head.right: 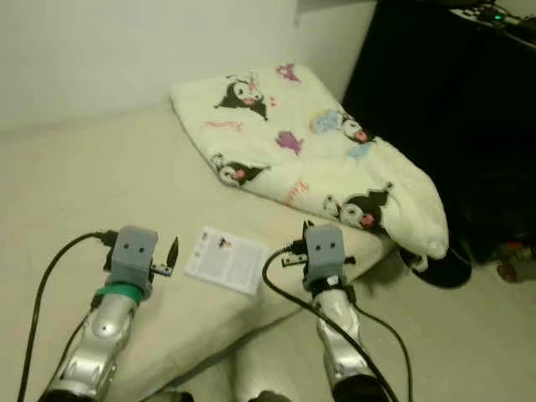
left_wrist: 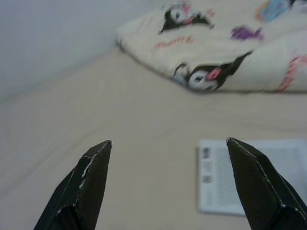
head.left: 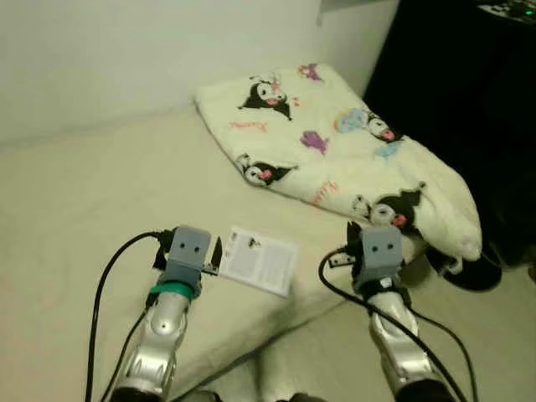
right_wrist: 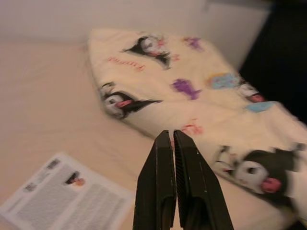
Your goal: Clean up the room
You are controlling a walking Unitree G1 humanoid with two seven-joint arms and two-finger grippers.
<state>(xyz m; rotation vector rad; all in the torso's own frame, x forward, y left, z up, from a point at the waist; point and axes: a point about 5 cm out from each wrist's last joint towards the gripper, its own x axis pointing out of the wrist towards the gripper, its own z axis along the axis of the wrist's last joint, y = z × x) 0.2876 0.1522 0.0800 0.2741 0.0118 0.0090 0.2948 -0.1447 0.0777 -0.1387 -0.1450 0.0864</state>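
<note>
A folded cream blanket (head.left: 335, 142) with cartoon prints lies on the beige bed (head.left: 92, 201) at the far right, its corner hanging over the edge. A white printed leaflet (head.left: 260, 260) lies flat near the bed's front edge. My left gripper (left_wrist: 168, 143) is open just left of the leaflet, low over the mattress; its fingers (left_wrist: 86, 177) hold nothing. My right gripper (right_wrist: 171, 139) is shut and empty, raised at the bed's edge right of the leaflet, below the blanket's near corner.
A white wall (head.left: 126, 50) runs behind the bed. Dark furniture (head.left: 469, 92) stands at the right, with a dark object (head.left: 469, 272) on the floor beside it. Pale floor (head.left: 335, 352) shows in front of the bed between my arms.
</note>
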